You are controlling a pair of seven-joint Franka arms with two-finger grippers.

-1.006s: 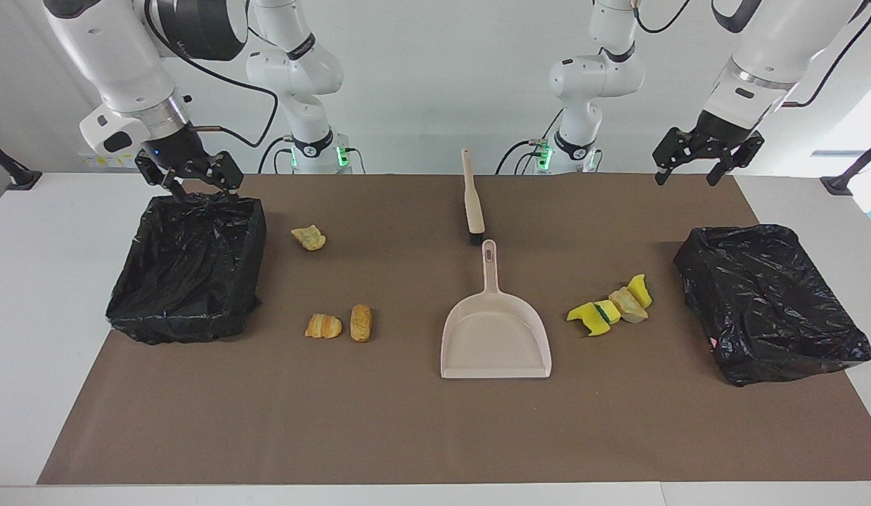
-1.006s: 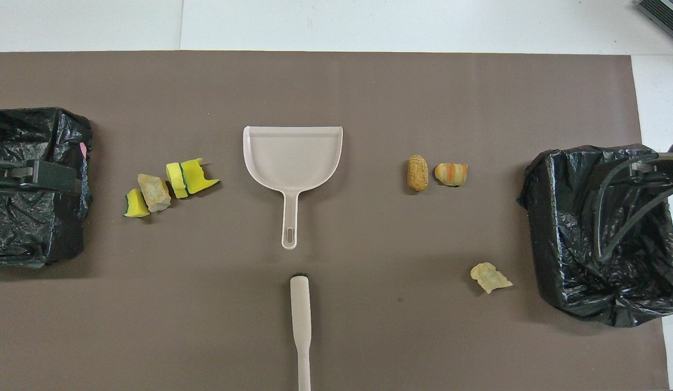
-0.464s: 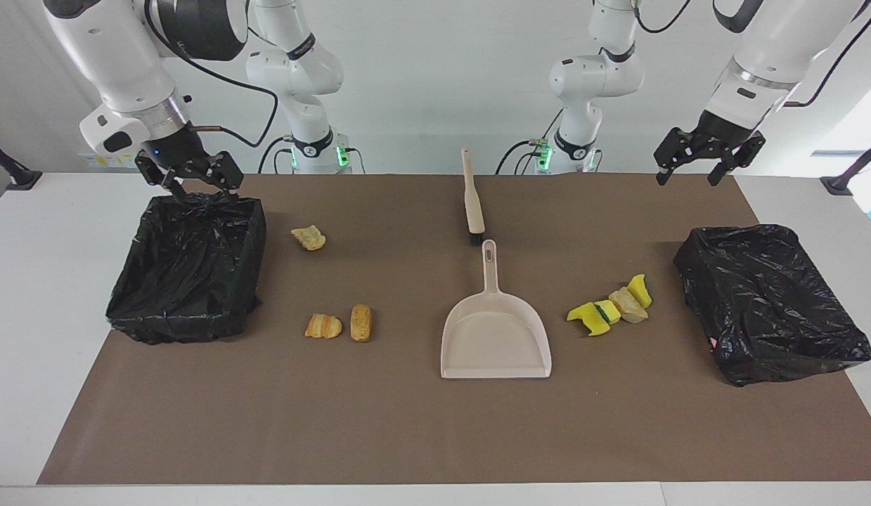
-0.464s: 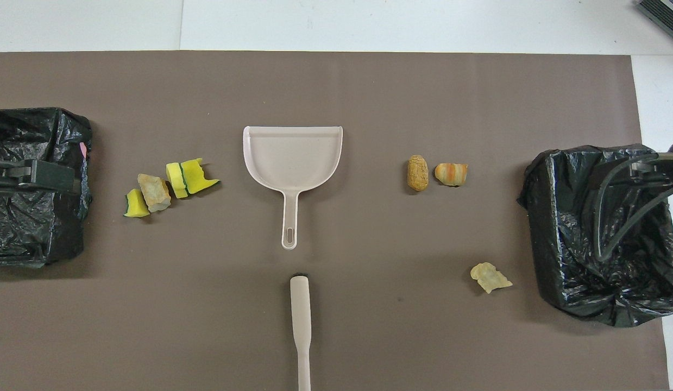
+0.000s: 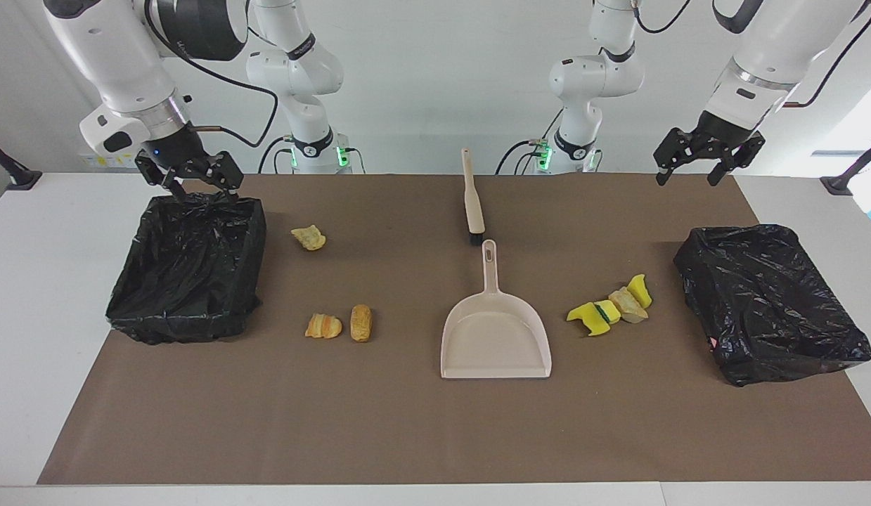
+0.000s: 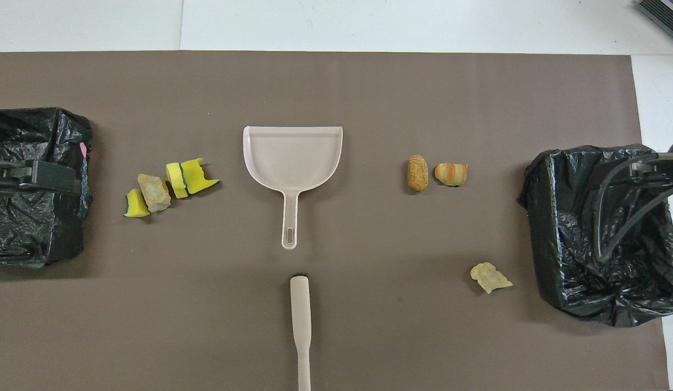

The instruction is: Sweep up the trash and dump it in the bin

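Observation:
The trash lies in three spots on the brown mat. Yellow-and-green sponge pieces with a beige chunk (image 5: pixel 609 306) (image 6: pixel 170 185) sit between the beige dustpan (image 5: pixel 496 341) (image 6: pixel 293 160) and the bin at the left arm's end (image 5: pixel 772 309) (image 6: pixel 37 228). Two orange-brown lumps (image 5: pixel 340 325) (image 6: pixel 436 172) and a pale foam scrap (image 5: pixel 308 237) (image 6: pixel 490 277) lie toward the right arm's bin (image 5: pixel 249 267) (image 6: pixel 548 233). The beige brush (image 5: pixel 472 200) (image 6: pixel 301 320) lies nearer the robots than the dustpan's handle. My right gripper (image 5: pixel 203 188) hangs open over its bin's rim. My left gripper (image 5: pixel 686 179) hangs open and holds nothing.
Both bins are lined with black plastic bags. The dustpan's mouth faces away from the robots, its handle pointing at the brush head. White tabletop borders the mat at both ends.
Both grippers have stayed still. Nothing on the mat has moved.

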